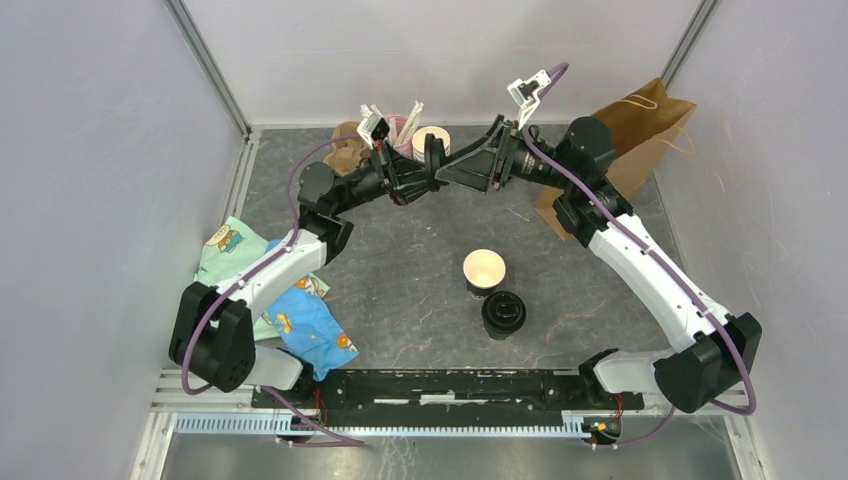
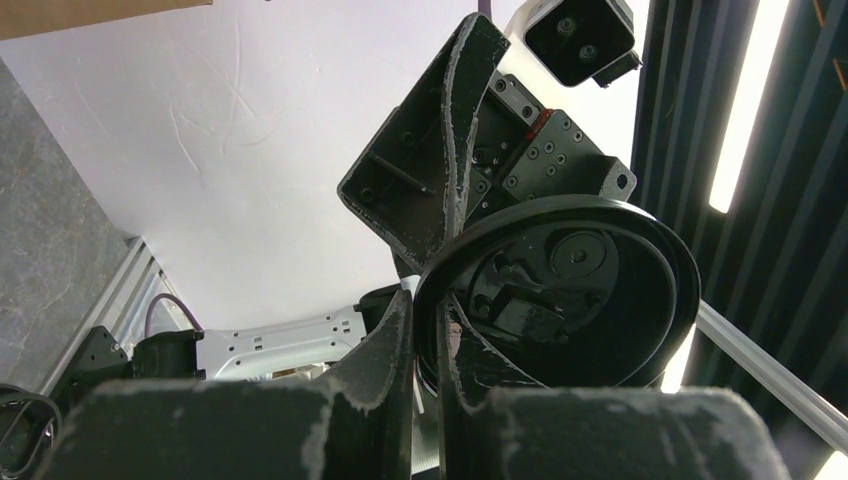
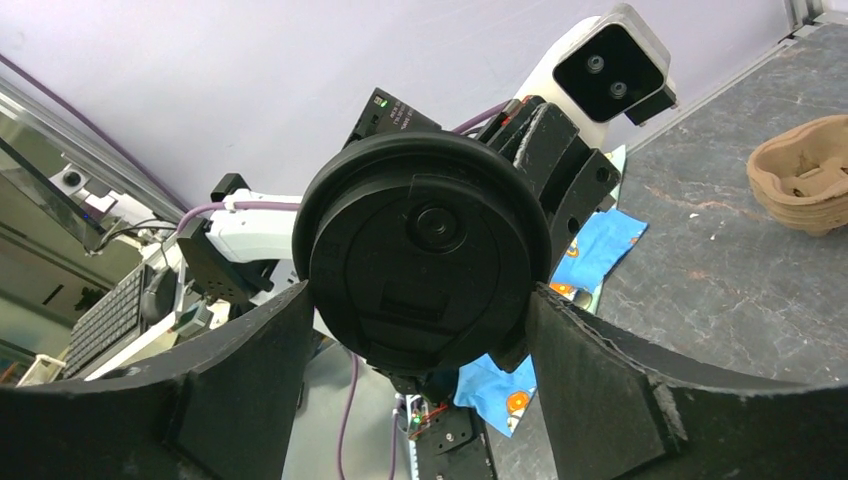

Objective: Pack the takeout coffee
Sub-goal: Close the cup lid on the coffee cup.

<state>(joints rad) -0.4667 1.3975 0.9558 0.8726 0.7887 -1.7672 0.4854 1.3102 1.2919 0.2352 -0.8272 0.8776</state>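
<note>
A round black lid [image 1: 434, 160] hangs in the air over the back of the table between both grippers. My left gripper [image 2: 428, 310] is shut on the lid's rim [image 2: 560, 290], pinching it edge-on. My right gripper [image 3: 418, 290] straddles the same lid [image 3: 420, 250] across its full width, with a pad against the rim on each side. A small black cup [image 1: 484, 270], cream inside and lidless, stands upright mid-table, well below and in front of the grippers. The brown bag [image 1: 640, 135] stands at the back right.
A black stack of lids [image 1: 503, 313] sits just in front of the cup. A stack of cream-rimmed cups [image 1: 431, 140], stirrers and a pulp carrier [image 3: 805, 185] crowd the back. A blue patterned cloth [image 1: 300, 320] lies at the left.
</note>
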